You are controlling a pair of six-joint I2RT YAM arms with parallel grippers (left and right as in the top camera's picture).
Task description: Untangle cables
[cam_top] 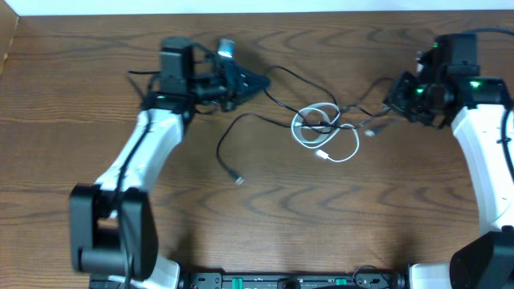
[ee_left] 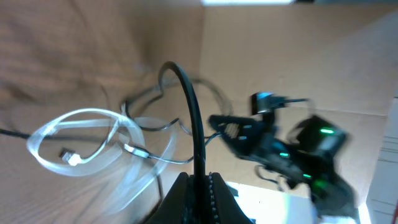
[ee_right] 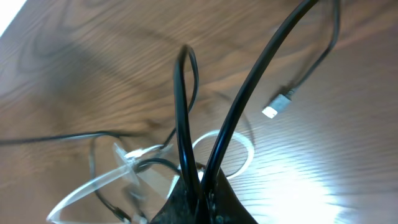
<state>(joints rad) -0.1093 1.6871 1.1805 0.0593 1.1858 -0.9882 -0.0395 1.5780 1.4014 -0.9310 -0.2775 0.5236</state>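
A thin black cable [cam_top: 257,116] and a thin white cable [cam_top: 324,154] lie looped together mid-table. My left gripper [cam_top: 259,80] sits to the left of the bundle and is shut on the black cable [ee_left: 193,124], which arches up from between its jaws. The white cable's loops [ee_left: 81,118] lie beyond it. My right gripper [cam_top: 392,100] is to the right of the bundle, shut on two strands of the black cable [ee_right: 181,112]. In the right wrist view the white cable [ee_right: 242,146] lies just past the right gripper [ee_right: 199,182]. A black plug end [cam_top: 238,180] trails toward the front.
The wooden table [cam_top: 96,80] ends at a white edge [cam_top: 257,6] along the back. A small silver plug [ee_right: 277,106] lies loose near the right gripper. The right arm [ee_left: 292,149] shows across the bundle in the left wrist view.
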